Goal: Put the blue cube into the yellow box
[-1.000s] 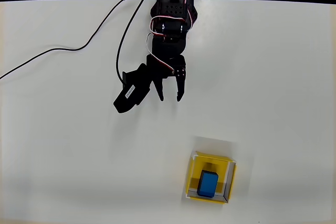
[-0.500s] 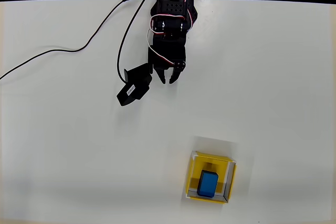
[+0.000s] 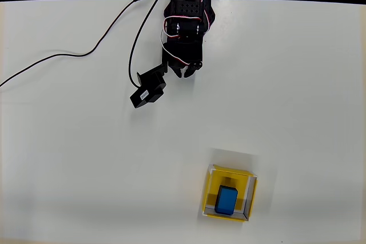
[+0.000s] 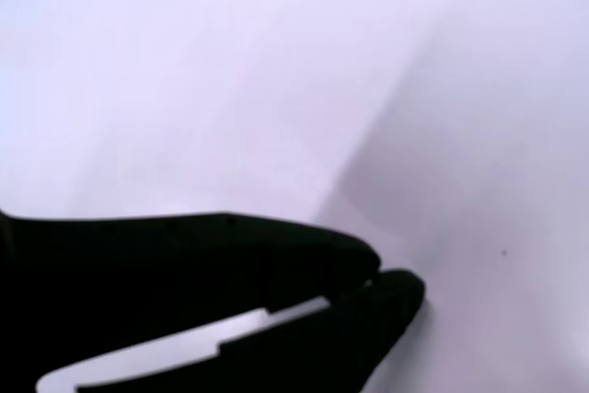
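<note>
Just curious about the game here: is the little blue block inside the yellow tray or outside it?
Inside. The blue cube lies within the yellow box's pale rims.

Black robot arm: base cut off at 12 o'clock edge, overhead view | black two-finger gripper: blurred, cropped at 6 and 9 o'clock, wrist view

Gripper pulled back toward the arm base, its fingers brought together, farther from yellow box
</note>
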